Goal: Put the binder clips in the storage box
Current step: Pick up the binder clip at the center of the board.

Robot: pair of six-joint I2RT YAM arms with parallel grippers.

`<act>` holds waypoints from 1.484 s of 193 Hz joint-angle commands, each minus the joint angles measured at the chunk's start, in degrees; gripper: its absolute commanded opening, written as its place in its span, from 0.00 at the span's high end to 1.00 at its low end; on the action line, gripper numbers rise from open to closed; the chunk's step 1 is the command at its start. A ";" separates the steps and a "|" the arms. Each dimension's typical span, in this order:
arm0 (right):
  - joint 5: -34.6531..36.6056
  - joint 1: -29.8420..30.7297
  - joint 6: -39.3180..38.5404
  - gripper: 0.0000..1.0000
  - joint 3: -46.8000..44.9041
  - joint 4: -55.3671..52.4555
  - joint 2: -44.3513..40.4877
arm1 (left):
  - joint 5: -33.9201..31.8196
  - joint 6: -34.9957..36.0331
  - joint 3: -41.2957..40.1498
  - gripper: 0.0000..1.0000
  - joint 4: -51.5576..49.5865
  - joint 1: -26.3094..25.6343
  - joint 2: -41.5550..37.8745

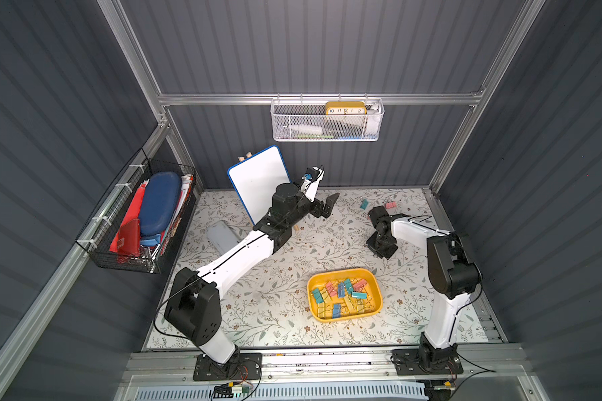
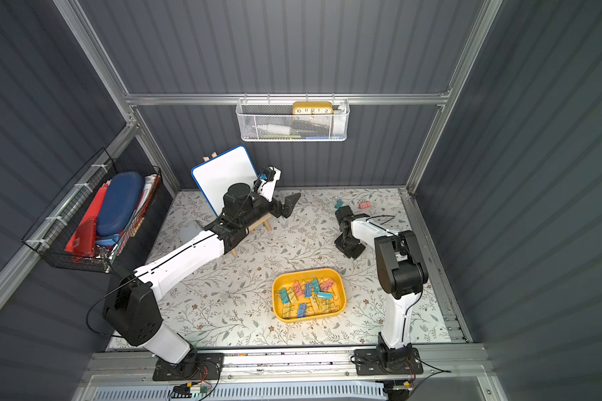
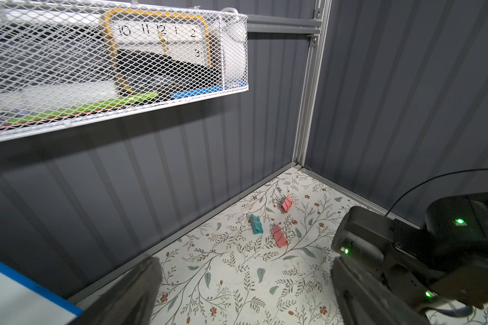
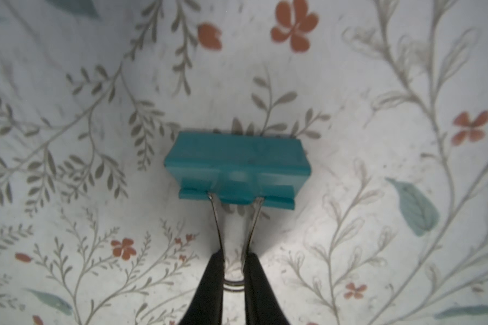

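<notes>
My right gripper [image 4: 234,259] is shut on the wire loop handle of a teal binder clip [image 4: 237,166] that lies on the floral mat. In both top views this clip is hidden under the right arm's black hand [image 1: 382,247]. The yellow storage box [image 1: 341,271] [image 2: 306,271] sits at the front middle of the mat with several binder clips in it. Loose near the back wall lie a teal clip [image 3: 256,224] [image 1: 364,204] and two pink ones [image 3: 279,235] [image 3: 286,203]. My left gripper [image 1: 327,205] [image 3: 245,304] hangs open and empty above the mat beside the whiteboard.
A whiteboard on a small wooden easel [image 1: 258,180] stands at the back left. A grey lidded box [image 1: 223,237] lies on the mat under the left arm. A white mesh basket [image 1: 327,121] hangs on the back wall, a black wire basket [image 1: 143,215] on the left wall.
</notes>
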 commanded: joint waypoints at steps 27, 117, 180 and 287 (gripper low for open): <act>2.69 6.30 -2.15 0.69 2.37 -4.46 -1.93 | 0.15 -0.62 -0.08 0.01 0.67 -0.07 -1.06; 10.85 3.85 -5.94 0.18 9.49 -4.82 3.63 | 0.19 -0.57 -0.03 0.01 0.76 -0.11 -1.12; 7.51 3.76 -6.29 0.46 7.00 -1.63 5.27 | 0.26 -0.60 -0.02 0.01 0.85 -0.13 -0.88; -1.13 8.74 -0.88 0.77 -6.81 -6.37 -33.54 | -0.60 -0.76 -0.46 0.01 1.20 -0.09 -1.06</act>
